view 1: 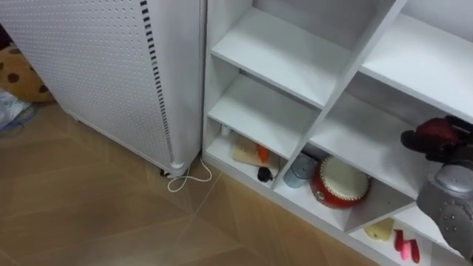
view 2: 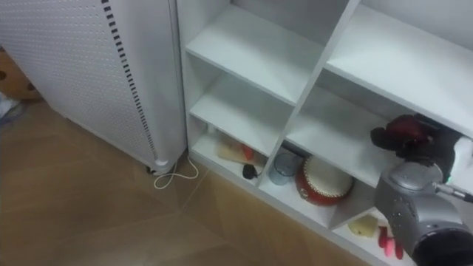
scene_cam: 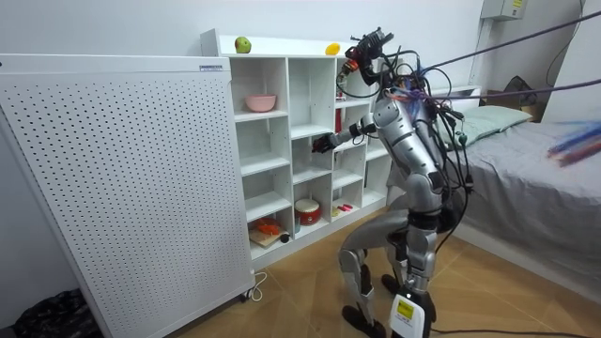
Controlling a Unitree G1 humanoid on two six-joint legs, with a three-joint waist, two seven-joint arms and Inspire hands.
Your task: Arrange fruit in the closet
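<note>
My right hand [view 1: 412, 139] comes in from the right, its dark fingers curled round a dark red fruit [view 1: 442, 131]. It is in front of a middle compartment of the white closet [view 1: 273, 52], above the shelf board there. In the room view this hand [scene_cam: 322, 144] reaches into the closet's [scene_cam: 282, 141] middle column at mid height. A green apple [scene_cam: 243, 44] and a yellow fruit [scene_cam: 331, 49] lie on the closet's top. A yellow fruit [view 1: 382, 230] and red pieces [view 1: 405, 246] lie in a bottom compartment.
I stand close to the closet with knees bent. A red drum [view 1: 341, 183], a grey cup [view 1: 299, 171] and a board with an orange item [view 1: 247, 153] fill the bottom shelves. A pink bowl [scene_cam: 261, 102] sits higher up. A white pegboard panel [view 1: 96, 66] stands left, a bed [scene_cam: 526, 178] behind.
</note>
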